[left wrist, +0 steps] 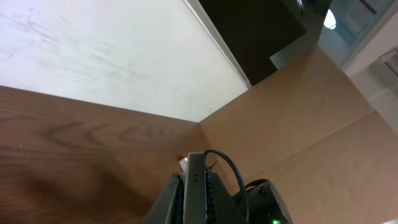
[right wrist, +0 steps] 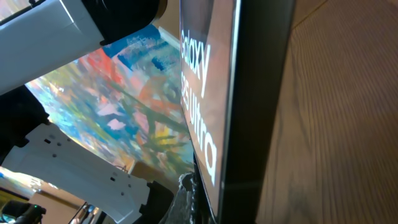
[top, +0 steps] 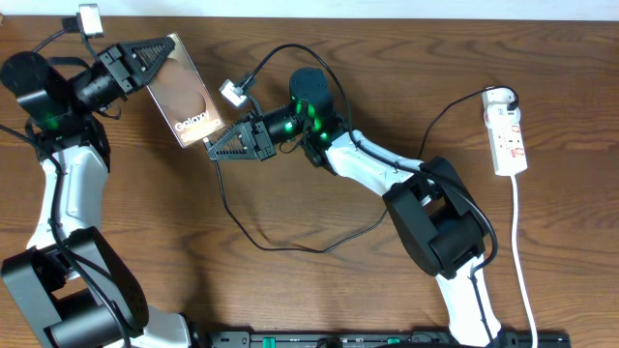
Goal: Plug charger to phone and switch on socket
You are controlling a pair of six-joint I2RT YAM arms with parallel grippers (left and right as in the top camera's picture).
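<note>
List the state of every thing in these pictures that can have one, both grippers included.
Flat dark brown-grey phone: lifted off the brown wooden table, tilted.
Thin black charger cable: slack on the table, tip at the phone's lower end; plugged in or not, cannot tell.
White oblong power strip: lying flat; switch position too small to tell.
Left gripper: jaws shut on the phone.
Right gripper: jaws shut on the cable's tip.
</note>
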